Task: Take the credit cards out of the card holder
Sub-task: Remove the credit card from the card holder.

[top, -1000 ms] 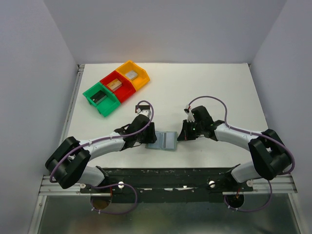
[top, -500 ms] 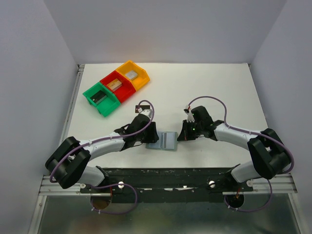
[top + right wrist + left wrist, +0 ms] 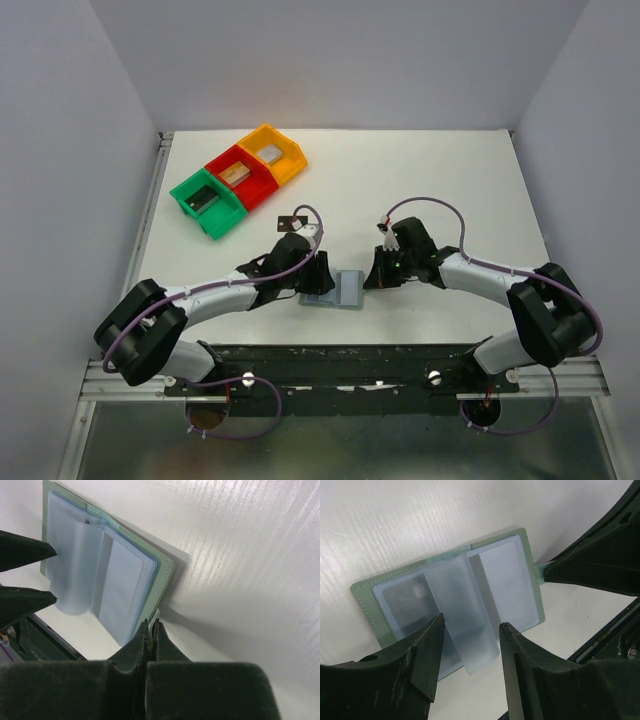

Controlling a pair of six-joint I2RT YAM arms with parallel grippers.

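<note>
Holding one side of the open card holder point(image 3: 520, 545) just off the tabletop point(image 3: 420, 180), the right tool point(image 3: 150, 624) is clenched on its tab point(image 3: 538, 570). The left tool point(image 3: 471, 622), released, straddles a pale leaf point(image 3: 460, 605) jutting from the fold; it should close squarely, then draw straight out.

The flat grey-green bifold card holder point(image 3: 345, 290) lies open on the white table point(image 3: 430, 180), lower centre of the top view, between left gripper point(image 3: 316, 284) and right gripper point(image 3: 372, 276). Three coloured plastic bins point(image 3: 260, 190) form a diagonal row at upper left.
</note>
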